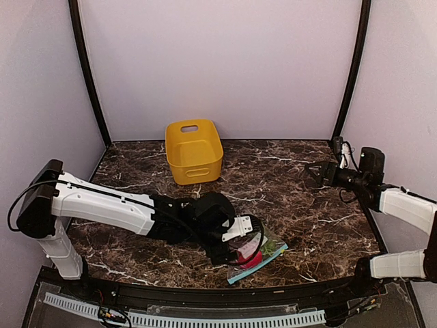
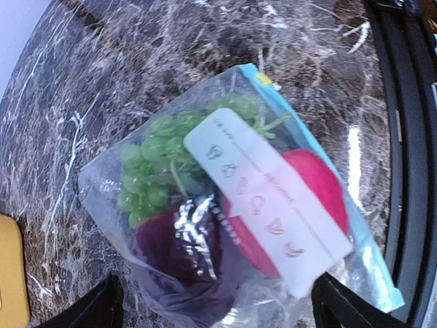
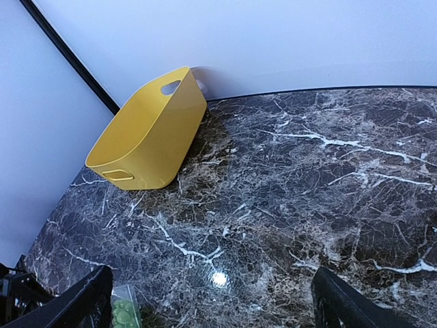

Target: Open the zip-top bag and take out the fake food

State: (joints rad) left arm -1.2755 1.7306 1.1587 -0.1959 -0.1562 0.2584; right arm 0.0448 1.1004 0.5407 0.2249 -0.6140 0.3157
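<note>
Your left tool is spread wide over the zip-top bag lying on the tabletop. Your right tool gapes empty.

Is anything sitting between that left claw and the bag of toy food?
Nothing visible does. The left gripper hangs open directly over the zip-top bag, which lies on the marble table. The yellow bin stands well off at the back.

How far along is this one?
Done: nothing. The bag lies with its zip strip seemingly shut, and the grapes, red fruit and purple fruit inside. In hand: left gripper hangs open over the bag, not gripping; right gripper is open, far off. Left: open it, remove all three.
</note>
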